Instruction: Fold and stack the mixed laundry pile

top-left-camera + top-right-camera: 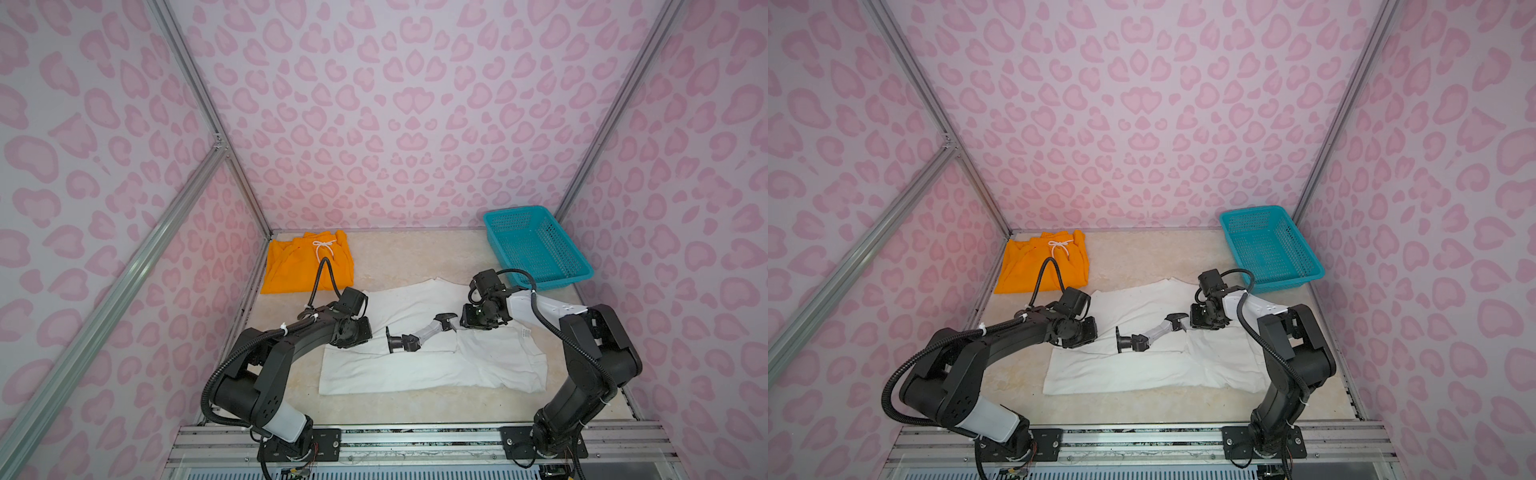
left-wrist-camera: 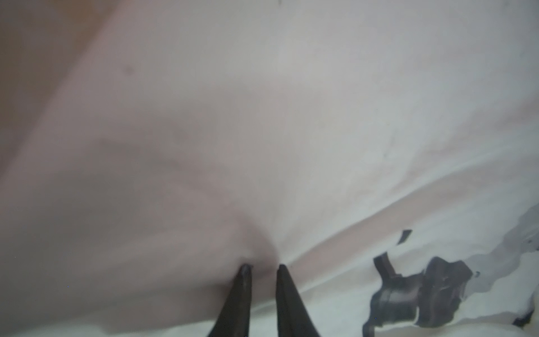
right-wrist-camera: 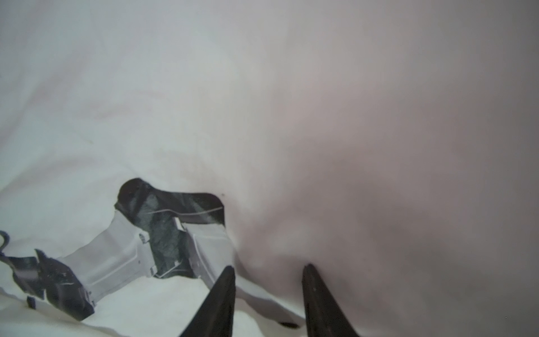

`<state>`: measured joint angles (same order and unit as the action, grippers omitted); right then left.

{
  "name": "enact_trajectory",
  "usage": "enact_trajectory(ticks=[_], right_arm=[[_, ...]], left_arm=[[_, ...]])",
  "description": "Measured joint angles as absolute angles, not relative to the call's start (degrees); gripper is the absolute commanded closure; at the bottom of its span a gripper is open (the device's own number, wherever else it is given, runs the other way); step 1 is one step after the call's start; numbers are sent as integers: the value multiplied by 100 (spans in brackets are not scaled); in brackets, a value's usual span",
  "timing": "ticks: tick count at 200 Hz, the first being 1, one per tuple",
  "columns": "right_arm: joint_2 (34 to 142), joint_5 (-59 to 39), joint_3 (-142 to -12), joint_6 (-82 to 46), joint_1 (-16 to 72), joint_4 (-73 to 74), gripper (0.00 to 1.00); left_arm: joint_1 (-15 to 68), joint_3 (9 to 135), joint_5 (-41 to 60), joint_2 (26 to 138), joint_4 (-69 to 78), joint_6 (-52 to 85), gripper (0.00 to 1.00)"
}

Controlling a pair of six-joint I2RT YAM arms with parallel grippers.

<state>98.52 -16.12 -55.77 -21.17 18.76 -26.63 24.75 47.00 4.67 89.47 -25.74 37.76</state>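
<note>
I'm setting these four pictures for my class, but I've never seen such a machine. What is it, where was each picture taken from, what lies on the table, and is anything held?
It is a robot: a left arm and a right arm, each ending in a two-fingered gripper. The two wide pictures come from two cameras overhead, looking down on the table; the two close-ups come from cameras on the arms' wrists. On the table lie a white T-shirt with a black-grey print, partly folded, orange shorts at the back left and a teal basket at the back right. Both grippers are down on the T-shirt. The left gripper presses on the cloth with its jaws slightly apart, holding nothing. The right gripper has its jaws apart, tips pressing the cloth beside the print, holding nothing.
</note>
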Motion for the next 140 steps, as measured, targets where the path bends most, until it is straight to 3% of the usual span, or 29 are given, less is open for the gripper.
enact_trajectory(ticks=[27,59,95,140], right_arm=[[9863,-1629,-5850,-1968,1898,-3310,58],[9856,-1649,-6361,-1752,1898,-3656,57],[9904,-1697,-6908,-1647,1905,-3809,56],[10339,-1861,-7725,-1588,2305,-3905,56]], left_arm=[[2231,5837,469,8969,-3476,3503,76],[1339,6917,543,9229,-3632,3087,72],[537,7146,683,9920,-3656,2687,70],[454,6886,1415,10370,-3483,2366,70]])
